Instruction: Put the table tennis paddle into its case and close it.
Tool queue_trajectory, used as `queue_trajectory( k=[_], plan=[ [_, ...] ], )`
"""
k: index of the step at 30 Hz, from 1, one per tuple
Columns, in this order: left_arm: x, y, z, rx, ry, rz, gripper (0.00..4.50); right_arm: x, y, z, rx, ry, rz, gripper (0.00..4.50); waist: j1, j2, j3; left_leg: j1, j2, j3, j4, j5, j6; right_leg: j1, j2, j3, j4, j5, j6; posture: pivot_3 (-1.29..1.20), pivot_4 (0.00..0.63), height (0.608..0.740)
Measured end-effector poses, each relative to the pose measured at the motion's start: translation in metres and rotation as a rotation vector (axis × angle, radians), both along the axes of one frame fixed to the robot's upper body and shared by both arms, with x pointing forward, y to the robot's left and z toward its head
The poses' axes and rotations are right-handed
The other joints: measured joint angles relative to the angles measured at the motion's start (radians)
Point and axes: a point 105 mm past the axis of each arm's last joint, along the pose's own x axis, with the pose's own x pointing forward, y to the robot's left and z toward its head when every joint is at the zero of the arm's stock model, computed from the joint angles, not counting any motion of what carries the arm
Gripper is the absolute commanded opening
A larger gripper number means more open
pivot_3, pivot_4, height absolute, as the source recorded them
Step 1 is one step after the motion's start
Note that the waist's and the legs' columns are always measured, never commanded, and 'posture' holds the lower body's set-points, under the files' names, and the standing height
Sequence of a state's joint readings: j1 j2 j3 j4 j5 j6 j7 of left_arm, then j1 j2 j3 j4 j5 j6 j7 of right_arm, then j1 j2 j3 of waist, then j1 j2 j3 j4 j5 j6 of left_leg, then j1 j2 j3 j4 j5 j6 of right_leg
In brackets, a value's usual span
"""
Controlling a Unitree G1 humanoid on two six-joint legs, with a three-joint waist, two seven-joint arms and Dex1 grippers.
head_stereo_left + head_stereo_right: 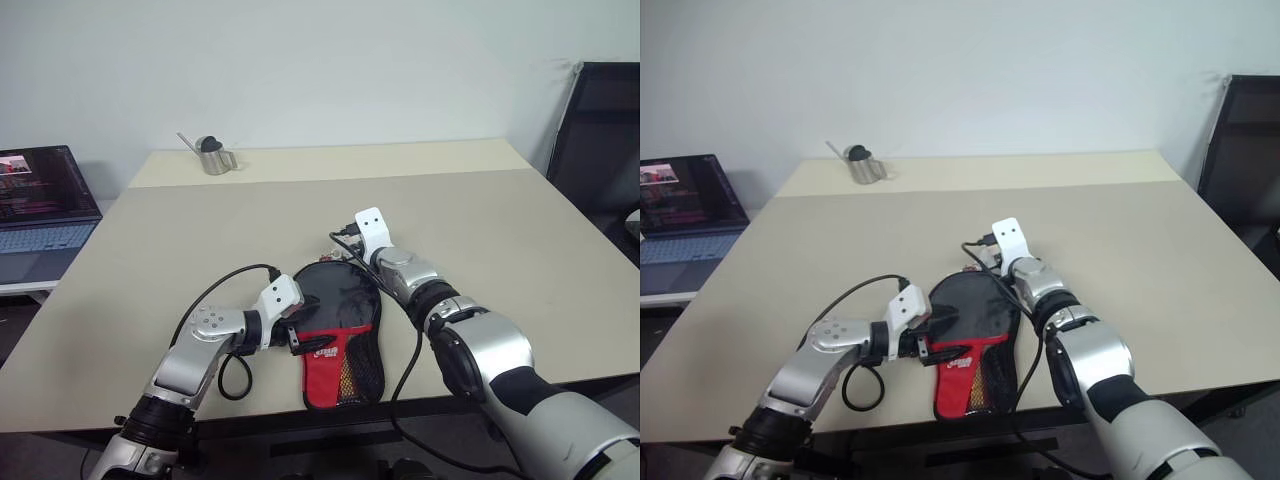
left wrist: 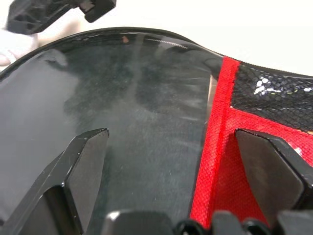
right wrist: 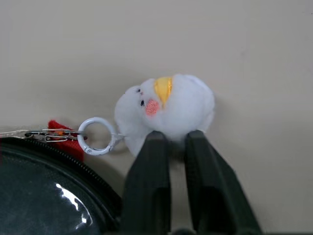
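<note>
The case (image 1: 338, 320) lies flat near the table's front edge, with a glossy black round part, a red logo panel (image 2: 230, 161) and black mesh (image 2: 279, 93). The paddle is hidden; I cannot tell it apart from the case. My left gripper (image 2: 171, 137) stands open at the case's left side, its fingers (image 2: 88, 161) spread low over the black face and the red panel. At the case's far rim, my right gripper (image 3: 176, 136) is shut on a small white plush charm (image 3: 166, 110), which hangs by a white ring (image 3: 98, 136) from the zip pull (image 3: 49, 133).
A metal pitcher (image 1: 213, 155) stands at the table's far left. An open laptop (image 1: 45, 200) sits on a side desk to the left, and a black chair (image 1: 600, 130) is at the far right. A black cable (image 1: 225, 290) loops over my left arm.
</note>
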State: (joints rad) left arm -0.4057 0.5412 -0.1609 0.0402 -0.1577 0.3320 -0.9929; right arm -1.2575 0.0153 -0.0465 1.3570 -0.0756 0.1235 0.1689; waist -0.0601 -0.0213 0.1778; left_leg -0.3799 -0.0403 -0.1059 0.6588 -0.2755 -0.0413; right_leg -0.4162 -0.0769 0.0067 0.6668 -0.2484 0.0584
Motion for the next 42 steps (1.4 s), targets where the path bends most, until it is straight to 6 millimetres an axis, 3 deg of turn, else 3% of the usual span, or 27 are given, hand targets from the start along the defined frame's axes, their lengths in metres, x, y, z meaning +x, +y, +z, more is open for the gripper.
queue_trajectory(
  k=[5, 13, 24, 36, 42],
  plan=[
    [0.006, -0.004, -0.002, -0.015, -0.001, -0.003, 4.5, 0.0, -0.003, -0.002, -0.048, -0.025, 0.024, 0.02, 0.002, 0.0, 0.0, 0.001, 0.0, 0.0, 0.001, 0.0, 0.0, 0.001, 0.0, 0.001, 0.001, 0.0, 0.0, 0.0, 0.15, 0.74],
    [0.01, -0.006, -0.006, -0.04, 0.005, -0.004, 4.5, 0.003, -0.027, -0.002, -0.066, -0.024, 0.038, 0.02, 0.011, 0.001, 0.0, 0.001, 0.0, 0.0, 0.001, 0.0, 0.0, 0.002, 0.0, 0.0, 0.0, 0.0, 0.0, 0.0, 0.15, 0.74],
    [0.018, -0.016, -0.009, 0.009, -0.019, -0.054, 4.5, 0.002, -0.031, -0.006, -0.031, 0.003, 0.034, 0.02, 0.019, 0.002, -0.001, 0.012, 0.0, 0.0, 0.0, 0.0, 0.001, 0.012, 0.0, 0.0, -0.001, 0.0, 0.0, 0.0, 0.15, 0.74],
    [0.024, -0.025, -0.014, 0.006, -0.01, -0.053, 4.5, 0.001, -0.073, -0.011, -0.012, 0.016, -0.022, 0.02, 0.033, 0.005, -0.004, 0.015, -0.001, 0.0, 0.001, 0.0, 0.001, 0.018, 0.0, -0.001, -0.002, 0.0, 0.001, 0.0, 0.15, 0.74],
    [0.027, -0.028, -0.017, 0.009, 0.001, -0.054, 4.5, -0.014, -0.094, -0.013, -0.017, 0.013, -0.035, 0.02, 0.034, 0.01, -0.006, 0.017, -0.001, -0.004, 0.001, 0.0, 0.001, 0.025, -0.001, -0.008, -0.005, 0.0, 0.001, 0.0, 0.15, 0.74]
  ],
)
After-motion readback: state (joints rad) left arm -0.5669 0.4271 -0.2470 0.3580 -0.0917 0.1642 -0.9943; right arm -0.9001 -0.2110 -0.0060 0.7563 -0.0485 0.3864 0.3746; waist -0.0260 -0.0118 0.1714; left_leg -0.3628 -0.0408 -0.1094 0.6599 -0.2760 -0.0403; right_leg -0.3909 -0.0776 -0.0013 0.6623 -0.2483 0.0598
